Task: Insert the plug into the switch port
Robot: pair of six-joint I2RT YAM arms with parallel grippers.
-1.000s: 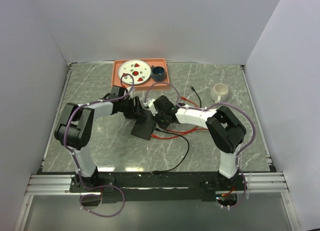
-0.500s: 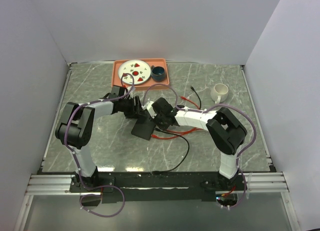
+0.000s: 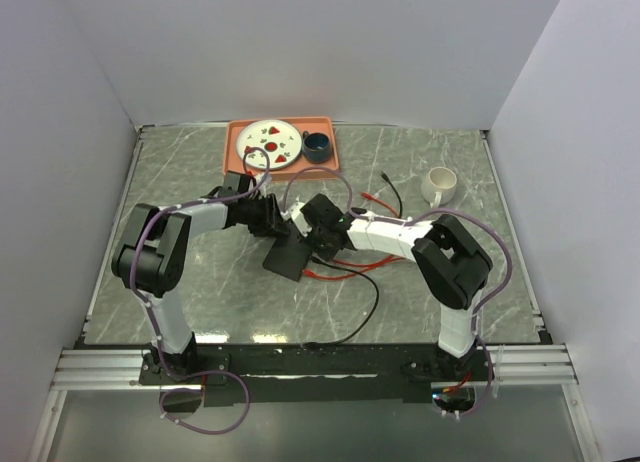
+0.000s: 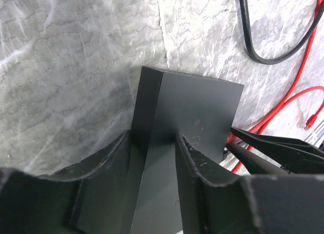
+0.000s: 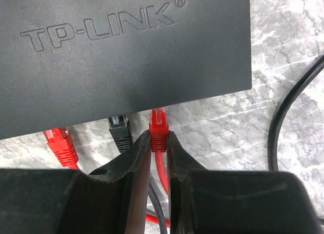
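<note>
Right wrist view: the right gripper [image 5: 158, 137] is pinching the plug [image 5: 158, 123] at the edge of the switch [image 5: 126, 51].
Its fingers, nearly pressed together, are gripping the red plug by its rear body. This is leaving the tip free at the switch's side face, just beside a black plug [image 5: 120, 126]. The plug is looking light, rigid and small, with a springy cable likely tugging it askew, and the switch is probably sliding easily. Farther on, the left gripper [image 4: 153, 138] is straddling the switch's end, half spread. Whether it is pressing, I cannot tell.
</note>
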